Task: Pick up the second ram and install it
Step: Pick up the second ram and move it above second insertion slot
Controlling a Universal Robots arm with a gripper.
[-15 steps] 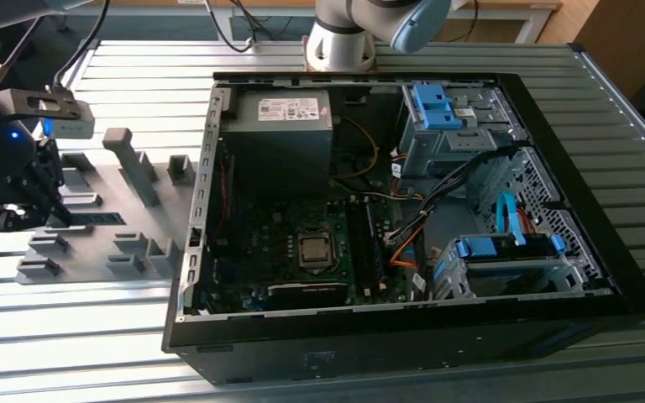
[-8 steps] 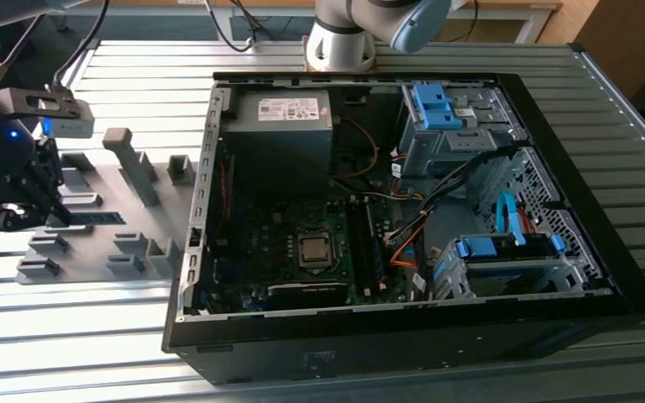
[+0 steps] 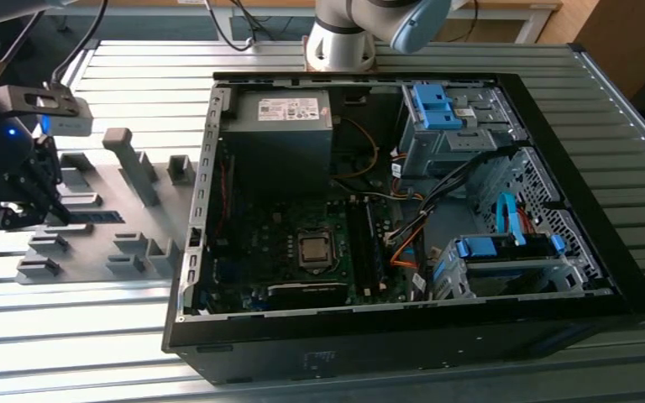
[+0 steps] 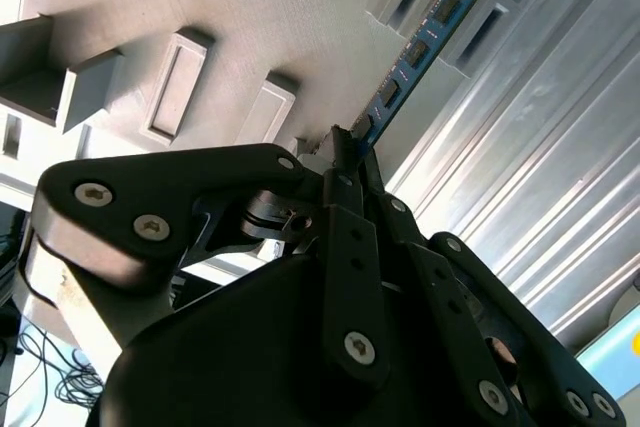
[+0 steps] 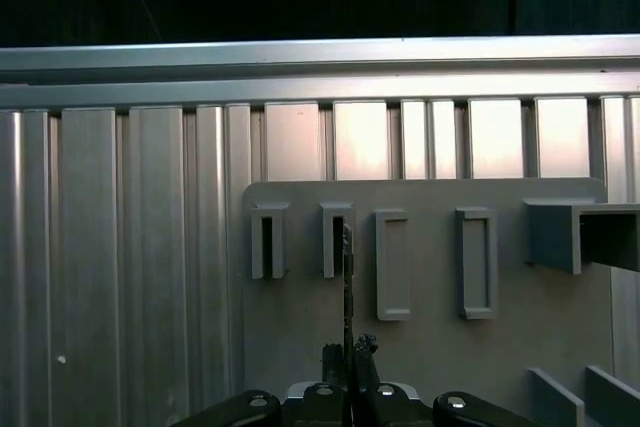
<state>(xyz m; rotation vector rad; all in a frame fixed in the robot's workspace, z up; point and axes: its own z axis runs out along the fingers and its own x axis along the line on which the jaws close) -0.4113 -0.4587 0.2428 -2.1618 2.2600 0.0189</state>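
Observation:
The second ram (image 4: 415,52) is a thin blue board with black chips. It reaches from my gripper (image 4: 347,152) toward two slot blocks of the grey holder tray (image 4: 230,7). The first wrist view shows the second ram (image 5: 346,282) edge-on, with the gripper (image 5: 347,355) closed on its near end and its far end beside a slot. In the exterior view the gripper (image 3: 44,214) hangs over the holder tray (image 3: 132,248) at the exterior view's left, and the second ram (image 3: 98,216) shows as a dark strip beside it. I cannot tell whether the stick rests in the tray or is lifted.
An open computer case (image 3: 205,210) lies to the exterior view's right of the tray, with its motherboard (image 3: 300,252), power supply (image 3: 283,113) and light-blue drive brackets (image 3: 435,105) exposed. Everything sits on a ribbed metal table (image 3: 65,336). The arm's base (image 3: 339,42) stands behind the case.

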